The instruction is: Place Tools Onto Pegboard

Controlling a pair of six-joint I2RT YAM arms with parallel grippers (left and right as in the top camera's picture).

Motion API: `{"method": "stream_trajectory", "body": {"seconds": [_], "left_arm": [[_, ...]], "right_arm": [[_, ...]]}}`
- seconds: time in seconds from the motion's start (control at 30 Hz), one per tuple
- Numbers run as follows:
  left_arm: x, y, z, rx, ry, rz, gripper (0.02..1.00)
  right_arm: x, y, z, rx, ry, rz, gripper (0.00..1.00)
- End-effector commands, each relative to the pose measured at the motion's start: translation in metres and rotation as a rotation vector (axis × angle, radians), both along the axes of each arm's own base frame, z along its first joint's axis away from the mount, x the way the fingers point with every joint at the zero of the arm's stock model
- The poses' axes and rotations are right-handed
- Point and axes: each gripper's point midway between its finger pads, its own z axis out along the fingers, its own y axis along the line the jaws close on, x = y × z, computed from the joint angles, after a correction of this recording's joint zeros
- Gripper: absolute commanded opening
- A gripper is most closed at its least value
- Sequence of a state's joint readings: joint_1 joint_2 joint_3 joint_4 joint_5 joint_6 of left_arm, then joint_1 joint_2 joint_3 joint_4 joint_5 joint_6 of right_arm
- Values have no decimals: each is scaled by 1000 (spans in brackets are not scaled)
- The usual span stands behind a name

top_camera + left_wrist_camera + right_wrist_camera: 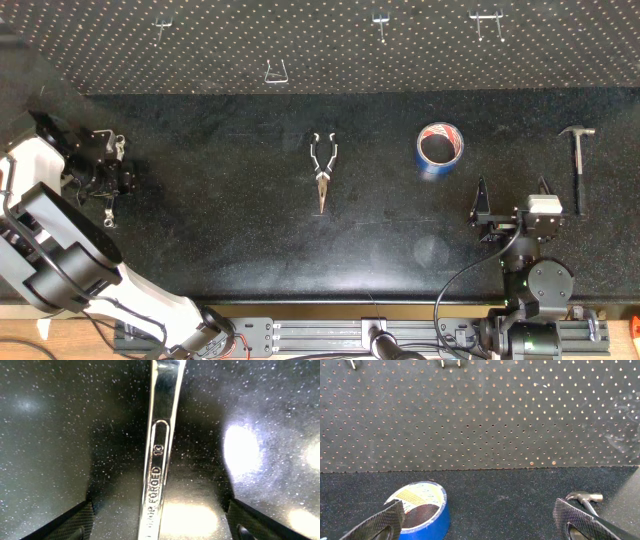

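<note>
Left wrist view: wrench (159, 450) lies between the left pincer's (161, 526) spread jaws.

The black, finely speckled surface (230, 230) carries four things in a loose row, each well apart from the next. At the far left lies a steel wrench (159, 460), its shank stretched along the surface, with bright glare patches beside it. Near the middle lie the pliers (323, 170), handles toward the far edge and tip toward the near edge. To their right a roll of blue tape (439, 147) rests flat, hole upward. At the far right lies the hammer (577, 170), head toward the far edge.
</note>
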State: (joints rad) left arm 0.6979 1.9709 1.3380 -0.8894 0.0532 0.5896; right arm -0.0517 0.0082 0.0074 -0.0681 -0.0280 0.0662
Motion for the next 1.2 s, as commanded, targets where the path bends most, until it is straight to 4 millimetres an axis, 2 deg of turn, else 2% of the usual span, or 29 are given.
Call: {"method": "stream_trajectory", "body": {"seconds": [0.03, 0.1, 0.17, 0.2, 0.23, 0.27, 0.3, 0.33, 0.37, 0.4, 0.43, 0.5, 0.53, 0.67, 0.83, 1.0, 1.1, 1.2], "left_arm": [[-9, -20, -24, -119, 48, 13, 27], [-15, -26, -22, -142, 75, 20, 29], [7, -16, 23, -35, -56, 12, 29], [25, -10, 61, 49, -180, 58, 29], [40, -4, 113, 136, -346, 140, 27], [55, -19, 198, 242, -636, 198, 29], [61, -36, 224, 261, -742, 185, 29], [69, -65, 240, 273, -830, 109, 29], [75, -93, 242, 275, -873, 42, 27], [79, -132, 230, 278, -899, -27, 27], [80, -146, 220, 261, -903, -6, 29], [82, -157, 195, 168, -902, 88, 29], [86, -162, 188, 139, -904, 69, 29], [92, -162, 182, 138, -899, 67, 27], [98, -174, 172, 137, -877, -42, 29], [105, -173, 165, 136, -870, -41, 29], [111, -170, 174, 151, -906, -36, 27], [116, -169, 166, 149, -895, -36, 29]], "right_arm": [[0, -1, -1, 8, 1, -6, 969], [0, -1, -1, 8, 1, -6, 969], [0, -1, -1, 8, 1, -6, 969], [0, -1, -1, 8, 1, -6, 969], [0, -1, -1, 8, 1, -6, 969], [0, -1, -1, 8, 1, -6, 969], [0, -1, -1, 8, 1, -6, 969], [0, -1, -1, 8, 1, -6, 969], [0, -1, -1, 8, 1, -6, 969], [0, -1, -1, 8, 1, -6, 969], [0, -1, -1, 8, 1, -6, 969], [0, -1, -1, 8, 1, -6, 969], [0, -1, -1, 8, 1, -6, 969], [0, -1, -1, 8, 1, -6, 969], [0, -1, -1, 8, 1, -6, 969], [0, -1, -1, 8, 1, -6, 969], [0, -1, -1, 8, 1, -6, 969], [0, -1, -1, 8, 1, -6, 969]]}}
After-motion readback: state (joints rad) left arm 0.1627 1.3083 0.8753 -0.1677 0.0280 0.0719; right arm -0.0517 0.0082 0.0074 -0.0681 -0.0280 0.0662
